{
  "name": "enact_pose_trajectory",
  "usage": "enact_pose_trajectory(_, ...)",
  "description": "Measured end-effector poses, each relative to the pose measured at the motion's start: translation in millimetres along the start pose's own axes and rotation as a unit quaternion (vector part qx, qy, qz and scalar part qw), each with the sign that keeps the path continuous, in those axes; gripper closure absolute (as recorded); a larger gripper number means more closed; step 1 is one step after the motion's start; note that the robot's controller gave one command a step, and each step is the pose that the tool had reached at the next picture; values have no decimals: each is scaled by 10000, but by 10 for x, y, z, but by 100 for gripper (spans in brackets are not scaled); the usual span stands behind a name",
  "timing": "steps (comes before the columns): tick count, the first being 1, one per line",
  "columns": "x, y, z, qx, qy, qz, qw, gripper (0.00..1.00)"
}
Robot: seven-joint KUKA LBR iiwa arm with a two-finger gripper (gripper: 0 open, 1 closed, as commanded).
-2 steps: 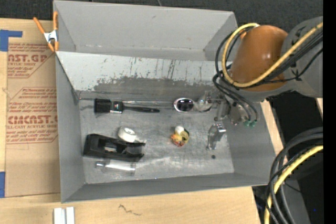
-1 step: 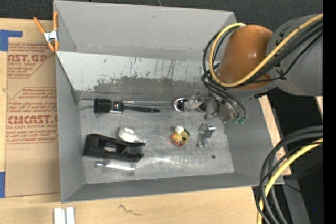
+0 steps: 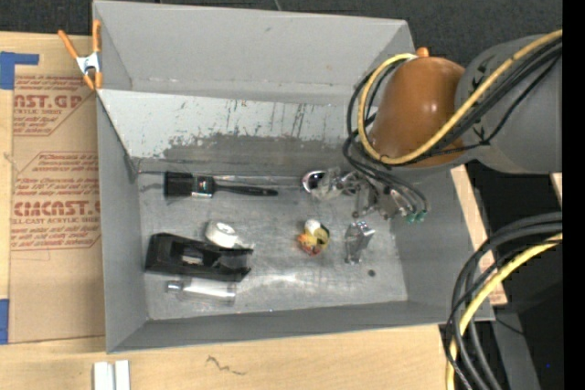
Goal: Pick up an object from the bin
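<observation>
Gripper [image 3: 358, 244] sits low on the right side of the bin [image 3: 274, 59], just beside a small yellow-and-red toy [image 3: 313, 238]. Open or closed? Can't tell from here. A shiny metal piece [image 3: 316, 182] lies just to the right of the toy. The black brush [image 3: 215, 187], white disc [image 3: 222, 234] and black stapler [image 3: 195, 256] are well off to the left.

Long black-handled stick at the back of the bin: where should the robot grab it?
Probably its thin dark shaft, with the tool coming straight down. The stick lies flat along the back wall, so above is the open side, and the shaft is narrower than its chunky black handle.
</observation>
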State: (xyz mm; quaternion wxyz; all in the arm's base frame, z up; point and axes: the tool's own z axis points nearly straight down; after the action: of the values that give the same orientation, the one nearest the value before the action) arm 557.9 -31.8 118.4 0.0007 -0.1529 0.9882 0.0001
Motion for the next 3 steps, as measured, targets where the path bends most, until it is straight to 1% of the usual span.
enact_pose_trajectory(1,-21,63,466,3,-11,-554,9985,0)
enact_pose_trajectory(2,-5,125,445,20,-63,-481,9988,100)
enact_pose_trajectory(3,-5,125,445,20,-63,-481,9988,100)
